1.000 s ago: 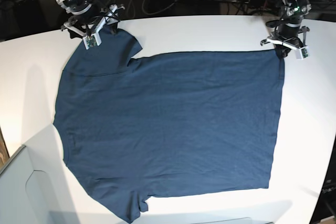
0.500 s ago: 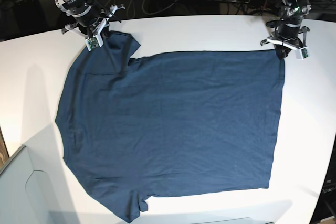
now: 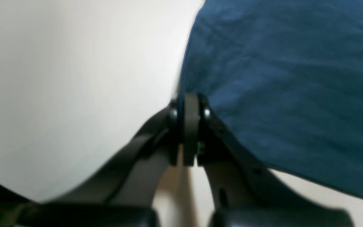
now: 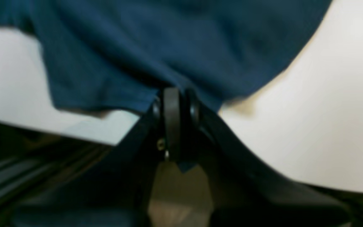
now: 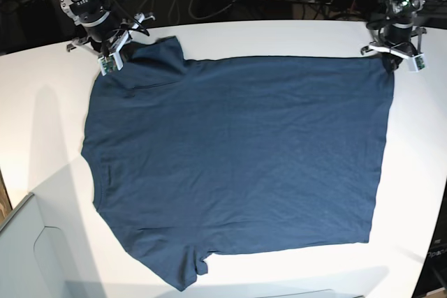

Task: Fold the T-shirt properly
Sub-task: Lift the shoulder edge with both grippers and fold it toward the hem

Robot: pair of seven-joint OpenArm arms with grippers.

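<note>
We see the T-shirt (image 5: 237,165) spread flat over most of the white table (image 5: 42,123) in the base view, its hem running down the right side of the frame and its sleeves toward the left, one at the upper left and one at the bottom. Our right gripper (image 5: 115,52) sits at the upper left of that view, at the shoulder end of the upper sleeve, and the cloth there rises slightly toward it. In the right wrist view the jaws of this gripper (image 4: 172,97) are pressed together on a dark blue edge of the shirt (image 4: 156,47), which fills the upper part of the frame above the fingertips. Our left gripper (image 5: 392,61) is at the upper right of the base view, on the top corner of the hem. In the left wrist view its jaws (image 3: 190,102) are likewise clamped on the shirt's edge (image 3: 288,82), with cloth reaching up and to the right of the frame and bare table (image 3: 74,78) on the left.
</note>
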